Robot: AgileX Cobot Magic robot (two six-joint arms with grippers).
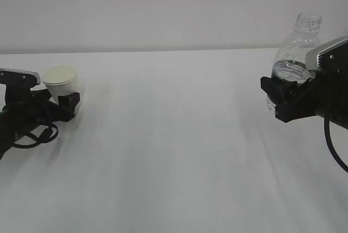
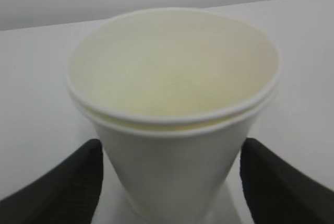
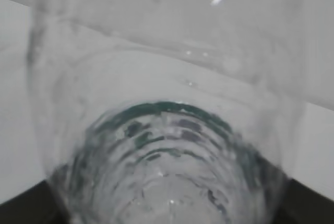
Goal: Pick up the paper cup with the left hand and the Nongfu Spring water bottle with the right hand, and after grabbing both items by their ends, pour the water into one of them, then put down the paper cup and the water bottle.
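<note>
So both hands have hold of their targets right now. Over at 9 o'clock in the exterior view, the left hand (image 1: 69,104) has its jaws set wide around the lower part of the paper cup (image 1: 61,79). In the left wrist view the cup (image 2: 172,130) sits dead centre between the two black fingers (image 2: 62,187), one at 7 o'clock and one at 5, and it looks like they're touching the walls low down. That makes sense: gripping near the base leaves the mouth free to take the pour.

At 3 o'clock, the right hand (image 1: 286,98) wraps the Nongfu Spring water bottle (image 1: 296,54) around its lower half, neck up, no cap. Holding it low keeps the neck clear for tipping. The right wrist view is basically all bottle (image 3: 167,130), with a dark green ring showing inside and the jaws only peeking in at the bottom corners, so I honestly can't see the water level. Some water (image 1: 288,70) seems visible mid-bottle.

Both are held well apart, pour not started.
</note>
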